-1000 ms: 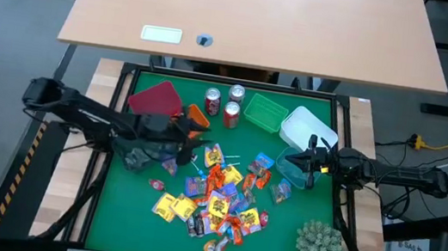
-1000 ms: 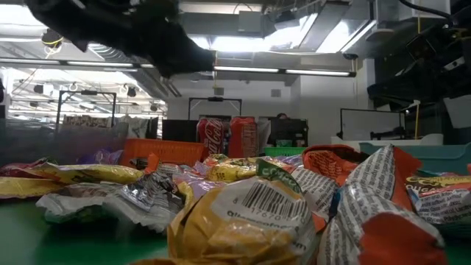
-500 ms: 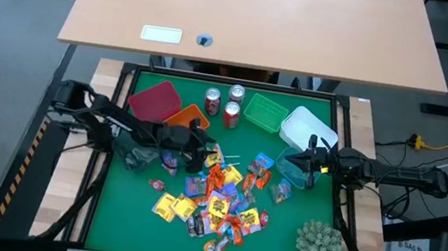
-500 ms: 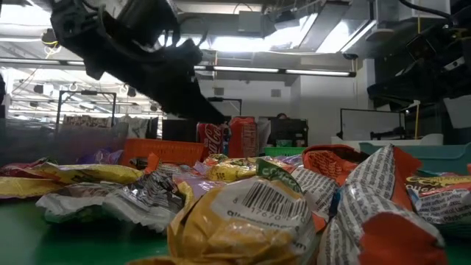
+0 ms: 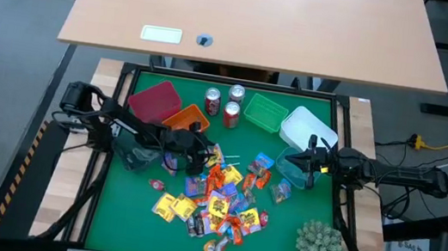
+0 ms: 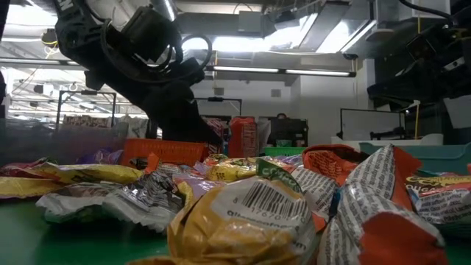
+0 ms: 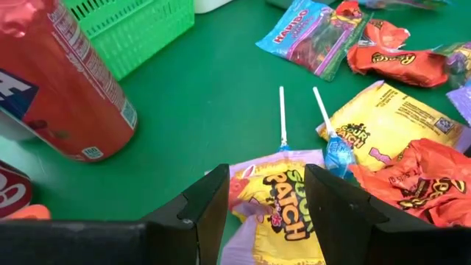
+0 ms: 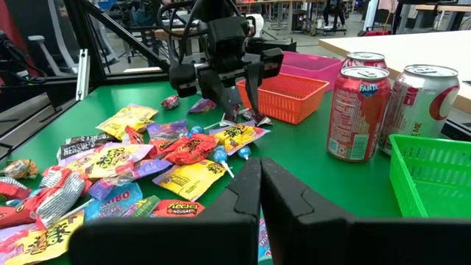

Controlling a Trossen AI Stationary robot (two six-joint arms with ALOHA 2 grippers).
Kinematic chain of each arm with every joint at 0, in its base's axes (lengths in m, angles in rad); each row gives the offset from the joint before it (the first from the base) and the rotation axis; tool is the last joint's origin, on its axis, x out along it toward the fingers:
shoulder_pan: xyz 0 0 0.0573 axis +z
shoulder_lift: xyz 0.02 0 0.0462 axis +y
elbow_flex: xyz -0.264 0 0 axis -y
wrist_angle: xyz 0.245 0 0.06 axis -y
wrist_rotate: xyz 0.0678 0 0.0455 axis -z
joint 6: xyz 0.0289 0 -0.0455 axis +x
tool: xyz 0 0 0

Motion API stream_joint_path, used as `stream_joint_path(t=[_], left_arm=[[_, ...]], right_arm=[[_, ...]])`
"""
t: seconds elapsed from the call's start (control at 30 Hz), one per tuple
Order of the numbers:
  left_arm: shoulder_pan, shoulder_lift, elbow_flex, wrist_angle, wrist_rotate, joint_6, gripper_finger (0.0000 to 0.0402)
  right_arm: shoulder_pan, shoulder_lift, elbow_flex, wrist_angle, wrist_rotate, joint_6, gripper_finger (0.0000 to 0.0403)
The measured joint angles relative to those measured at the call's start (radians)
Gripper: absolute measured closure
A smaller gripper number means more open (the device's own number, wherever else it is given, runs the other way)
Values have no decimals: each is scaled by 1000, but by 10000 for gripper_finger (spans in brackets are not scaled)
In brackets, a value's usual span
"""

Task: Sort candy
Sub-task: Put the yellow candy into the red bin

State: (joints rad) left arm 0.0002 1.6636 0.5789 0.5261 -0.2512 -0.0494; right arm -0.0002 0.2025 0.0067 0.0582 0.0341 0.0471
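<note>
Between the left fingers: a yellow Sour Patch packet (image 7: pixel 276 210) lies flat on the green mat (image 5: pixel 118 207), under the gap and not yet touched, as far as the left wrist view shows.
Left gripper: the left gripper (image 7: pixel 266 202) hangs low at the pile's edge with its fingers (image 7: pixel 202 206) spread apart, one on each side of the packet; that stance reads as lining up a pick.
Just ahead of it: two white-stick lollipops (image 7: pixel 324 132) point away from the fingers, their blue heads touching the packet's far edge, so a closing grip may catch one too.
Farther ahead: a blue-and-pink packet (image 7: pixel 313 33), an orange Reese's wrapper (image 7: pixel 397 62) and other candy (image 5: pixel 219 194) in one loose heap, unsorted.
Off to one side of the left fingers: a red soda can (image 7: pixel 62 81) and a green basket (image 7: pixel 136 26); the basket, with the orange basket (image 5: pixel 188 118), red tray (image 5: pixel 155 99), white tub (image 5: pixel 303 127) and a clear blue tub (image 5: pixel 294 169), looks set out to receive the sorts.
Right gripper: the right gripper (image 8: pixel 260 184) waits at the pile's far side from the left arm, fingers pressed together on nothing, clear of the work.
Task progress: early, judging by the full heap.
</note>
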Motion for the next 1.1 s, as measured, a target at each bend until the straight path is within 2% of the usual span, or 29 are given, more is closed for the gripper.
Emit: stream_joint_path(t=[0.67, 1.1], left_arm=[[0, 2, 0, -19, 39, 0, 234], [-1, 116, 51, -19, 39, 6, 238]], right_arm=[[0, 0, 0, 0, 0, 0, 393], [0, 0, 0, 0, 0, 0, 393]])
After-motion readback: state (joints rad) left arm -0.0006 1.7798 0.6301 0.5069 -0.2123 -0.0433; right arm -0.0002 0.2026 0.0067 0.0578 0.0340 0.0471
